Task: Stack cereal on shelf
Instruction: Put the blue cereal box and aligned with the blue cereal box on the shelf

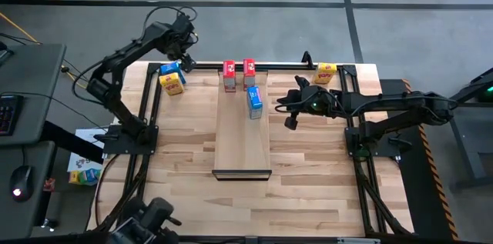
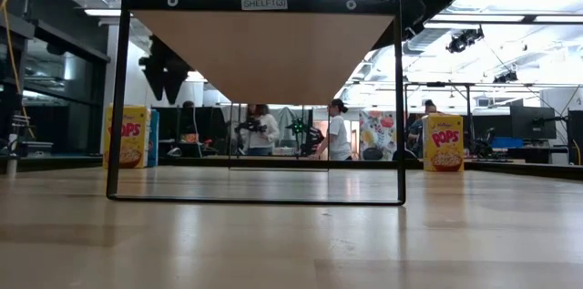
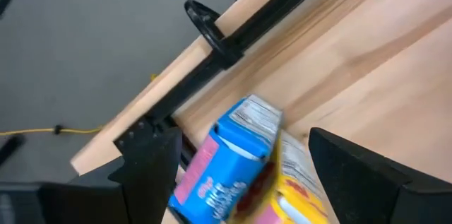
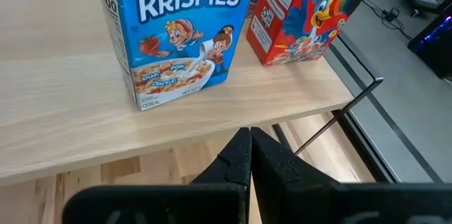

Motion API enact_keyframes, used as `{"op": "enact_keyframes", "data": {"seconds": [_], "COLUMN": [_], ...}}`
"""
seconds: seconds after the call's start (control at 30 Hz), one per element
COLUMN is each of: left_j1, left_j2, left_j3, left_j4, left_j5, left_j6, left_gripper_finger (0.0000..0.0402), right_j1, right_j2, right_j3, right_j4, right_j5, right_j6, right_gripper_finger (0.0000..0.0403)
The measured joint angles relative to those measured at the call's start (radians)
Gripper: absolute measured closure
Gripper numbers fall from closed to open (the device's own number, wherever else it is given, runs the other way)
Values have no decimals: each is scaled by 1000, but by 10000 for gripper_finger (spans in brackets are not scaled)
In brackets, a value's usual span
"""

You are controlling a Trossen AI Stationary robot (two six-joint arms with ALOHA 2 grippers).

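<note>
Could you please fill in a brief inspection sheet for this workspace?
Surface: striped butcher-block tabletop, bare at the near end.
Job's things: pale wooden shelf board carries two red boxes and a blue Rice Krispies box; blue box and yellow box at far left; yellow Pops box far right.
Clutter: nothing seen.
Grippers: left gripper open above the blue box; right gripper shut beside the shelf.
Cables: yellow cable on the floor.
Surroundings: people in the background.

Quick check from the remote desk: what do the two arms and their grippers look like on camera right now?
Both arms are dark, jointed links trailing black cables. The left gripper has broad, flat black fingers; the right gripper has dark fingers tapering to narrow tips. A green light glows on the right arm.
</note>
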Motion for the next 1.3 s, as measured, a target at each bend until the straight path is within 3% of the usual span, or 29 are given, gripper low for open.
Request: {"op": "enact_keyframes", "data": {"seconds": [0.27, 0.73, 1.03, 1.3], "left_j1": [17, 103, 102, 101], "left_j2": [12, 13, 101, 106], "left_j3": [0, 0, 0, 0], "left_j4": [-18, -59, -99, -79], "left_j5": [-3, 119, 99, 64], "left_j6": [110, 138, 142, 122], "left_gripper_finger": [100, 103, 103, 103], "right_j1": [0, 0, 0, 0], "right_j2": [0, 0, 0, 0], "right_j3": [0, 0, 0, 0], "right_j4": [0, 0, 0, 1], "right_j5": [0, 0, 0, 0], "right_j6": [16, 27, 31, 34], "right_gripper_finger": [403, 402, 402, 402]}}
